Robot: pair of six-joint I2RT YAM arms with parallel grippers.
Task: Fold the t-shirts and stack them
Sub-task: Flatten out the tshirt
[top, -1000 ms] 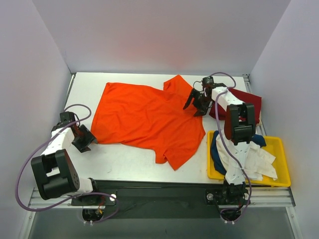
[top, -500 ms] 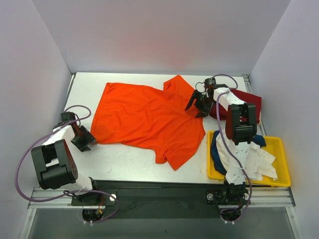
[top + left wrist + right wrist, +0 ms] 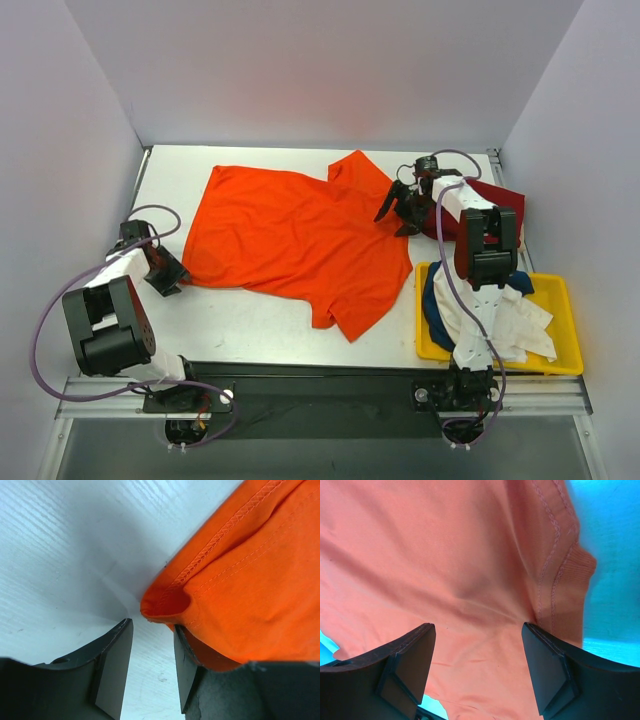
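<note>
**Lining up the grip on the orange t-shirt (image 3: pixel 300 240) for its first fold**

Your left fingers (image 3: pixel 112 665) stood apart, gripping nothing, low on the worktop (image 3: pixel 250 325). The shirt's rolled hem corner (image 3: pixel 165 602) sat just ahead of the gap and lapped over one finger. You would have done best to slide under that roll, so both layers came between the fingers before you clenched. Your right fingers (image 3: pixel 405 665) were spread wide over the cloth beside the collar (image 3: pixel 577 565), pinching nothing. The shirt lay spread across mid-worktop, with the dark red t-shirt (image 3: pixel 500 205) at the far right.
</note>
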